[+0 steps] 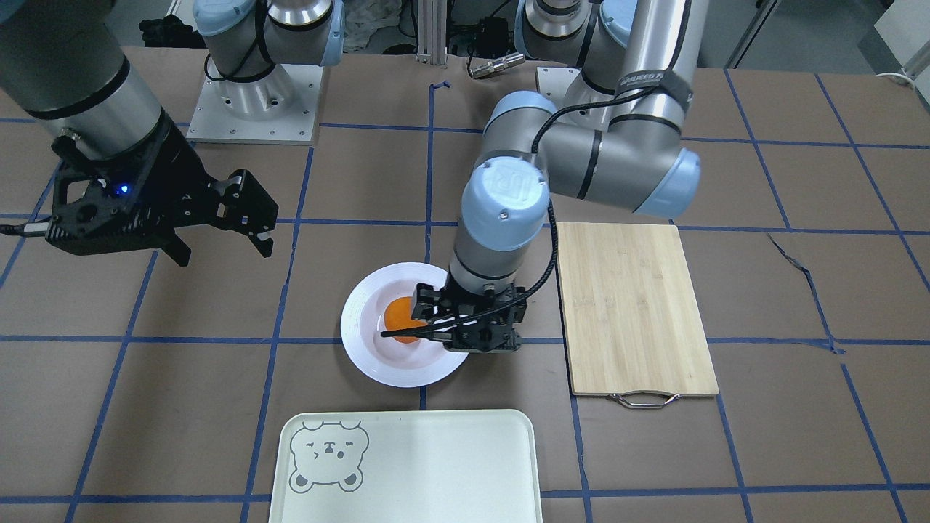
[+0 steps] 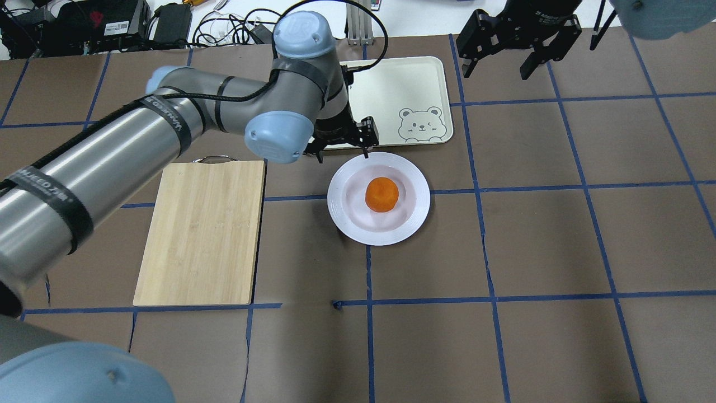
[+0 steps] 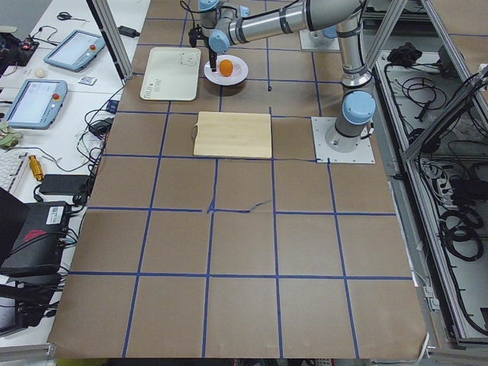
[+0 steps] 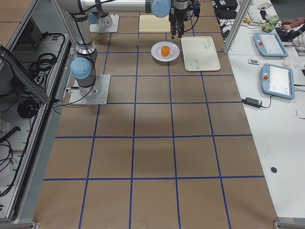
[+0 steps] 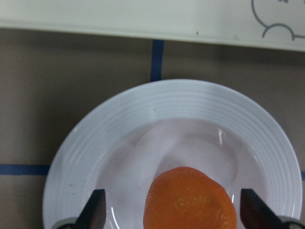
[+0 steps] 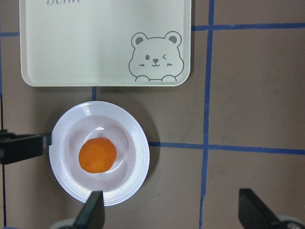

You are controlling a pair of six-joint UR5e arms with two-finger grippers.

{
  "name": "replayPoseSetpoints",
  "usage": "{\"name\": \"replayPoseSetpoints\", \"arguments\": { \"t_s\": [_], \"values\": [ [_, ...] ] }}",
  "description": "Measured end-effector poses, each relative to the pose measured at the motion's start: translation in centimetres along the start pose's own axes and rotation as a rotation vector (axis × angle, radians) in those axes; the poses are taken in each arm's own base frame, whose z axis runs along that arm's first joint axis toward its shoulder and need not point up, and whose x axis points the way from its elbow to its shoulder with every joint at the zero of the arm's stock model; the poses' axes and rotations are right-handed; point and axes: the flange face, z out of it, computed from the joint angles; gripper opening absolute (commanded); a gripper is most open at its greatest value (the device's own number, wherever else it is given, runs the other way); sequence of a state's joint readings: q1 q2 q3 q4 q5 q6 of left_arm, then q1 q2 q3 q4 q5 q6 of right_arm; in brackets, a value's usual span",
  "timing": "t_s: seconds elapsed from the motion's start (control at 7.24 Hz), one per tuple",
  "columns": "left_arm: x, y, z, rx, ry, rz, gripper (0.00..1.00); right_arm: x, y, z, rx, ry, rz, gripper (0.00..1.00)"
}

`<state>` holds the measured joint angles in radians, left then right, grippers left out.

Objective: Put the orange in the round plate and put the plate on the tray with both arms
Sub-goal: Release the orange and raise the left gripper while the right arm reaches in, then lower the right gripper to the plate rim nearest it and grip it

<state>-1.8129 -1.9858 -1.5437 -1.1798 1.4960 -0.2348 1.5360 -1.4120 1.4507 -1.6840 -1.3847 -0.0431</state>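
The orange (image 2: 382,194) lies in the sunken centre of the round white plate (image 2: 347,212), which rests on the brown table just short of the tray (image 2: 391,84). My left gripper (image 2: 343,151) hangs open over the plate's rim on the tray side, holding nothing. In its wrist view the two fingertips (image 5: 97,207) frame the orange (image 5: 190,198) from above. My right gripper (image 1: 224,254) is open, raised high and well off to the side. Its wrist camera looks down on the plate (image 6: 133,157), orange (image 6: 97,155) and bear-faced tray (image 6: 95,47).
A bamboo cutting board (image 2: 201,229) with a metal handle lies on the robot's left side of the plate. The left arm's elbow stretches above it. Blue tape lines grid the brown table cover.
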Motion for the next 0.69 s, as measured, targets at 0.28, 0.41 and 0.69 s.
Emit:
{"name": "replayPoseSetpoints", "arguments": {
  "t_s": [0.28, 0.41, 0.69],
  "values": [
    [-7.1, 0.3, -5.3, -0.02, -0.026, 0.059, 1.0, 2.3, 1.0, 7.4, 0.007, -0.043, 0.04, 1.0],
    [-9.9, 0.9, -7.9, -0.014, -0.029, 0.074, 1.0, 2.5, 2.7, 12.4, 0.014, -0.097, 0.069, 1.0],
    [-12.3, 3.2, -13.0, 0.012, -0.031, 0.066, 1.0, 2.3, 7.2, 21.5, 0.004, -0.225, 0.106, 1.0]
  ]
}}
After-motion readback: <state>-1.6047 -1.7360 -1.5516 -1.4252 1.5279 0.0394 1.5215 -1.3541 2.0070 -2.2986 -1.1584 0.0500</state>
